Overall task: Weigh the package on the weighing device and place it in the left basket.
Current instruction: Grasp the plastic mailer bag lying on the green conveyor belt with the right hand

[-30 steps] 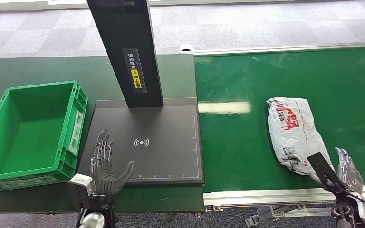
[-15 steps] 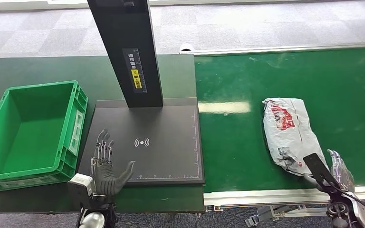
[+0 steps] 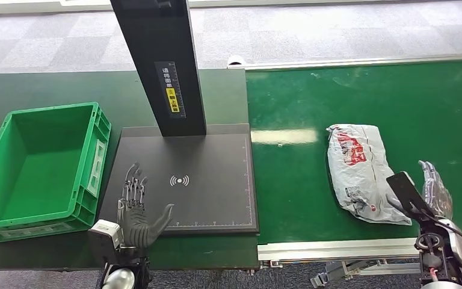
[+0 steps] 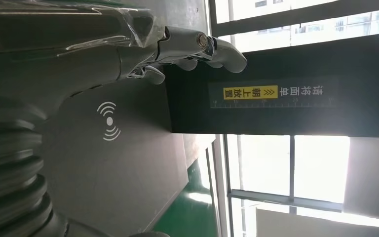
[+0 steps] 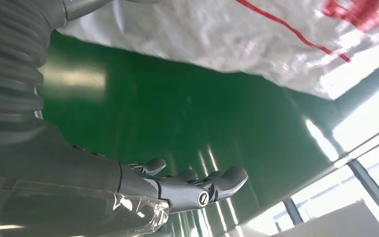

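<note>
Over on the conveyor's green belt (image 3: 313,90), the package (image 3: 361,171), a crinkled white plastic mailer with red print, lies flat near the belt's front edge, its long side running from front to back. The right hand (image 3: 424,195) stands just beside the package's near right corner, palm turned toward it, its fingers (image 5: 217,182) spread and straight with nothing between them; I cannot tell whether the thumb touches the wrapper. The weighing device (image 3: 183,180), a flat black plate with a white wireless mark at its middle and a tall black post at its back edge, sits on the dark bench (image 3: 48,90), touching the belt's left side. Its plate carries no package. The left hand (image 3: 137,208) hovers over the plate's front left corner, fingers (image 4: 212,49) apart and holding nothing. The green basket (image 3: 99,153) stands at the bench's left edge, just beside the plate, and only its bare green floor shows inside.
</note>
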